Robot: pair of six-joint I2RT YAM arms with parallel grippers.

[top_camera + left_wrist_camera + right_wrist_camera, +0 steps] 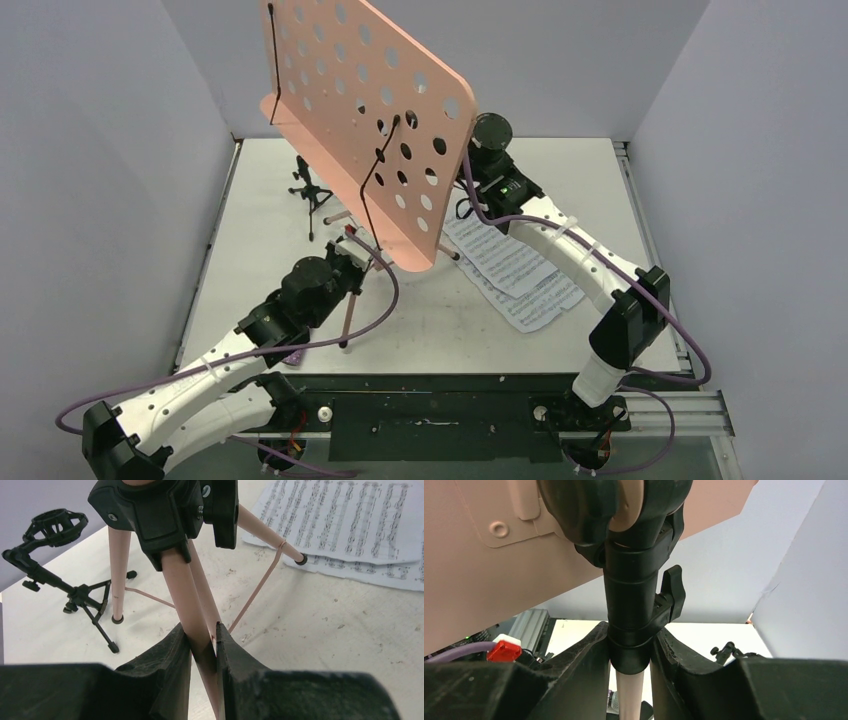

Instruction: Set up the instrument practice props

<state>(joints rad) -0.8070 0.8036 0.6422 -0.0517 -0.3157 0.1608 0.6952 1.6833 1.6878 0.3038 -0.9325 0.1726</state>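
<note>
A: From above, how far along is it?
B: The stand [370, 110] is up on the worktop [450, 330], legs spread and desk tilted. The left claw [350, 250] is on one leg, high up. The pages [520, 280] lie flat to the right of the stand, not on its desk. The mic stand [308, 190] is upright at the back left.
A: And the mic?
B: A purple scrap [296, 356] shows under the left arm. It may be the mic, but I cannot be sure. It is not in the ring.
A: What does the left wrist view show?
B: That claw is clenched on a pink leg, with a finger on each side. The mic stand is behind to the left, its ring empty. The pages are at the far right, overlapping.
A: And the right wrist view?
B: The right claw [631, 650] is clamped on the black collar of the pole, just under the desk.
A: So what is your verdict?
B: I judge it about a third done. The stand is raised and is being steadied or adjusted by both claws. The pages have to go on the desk and the mic into the ring.
</note>
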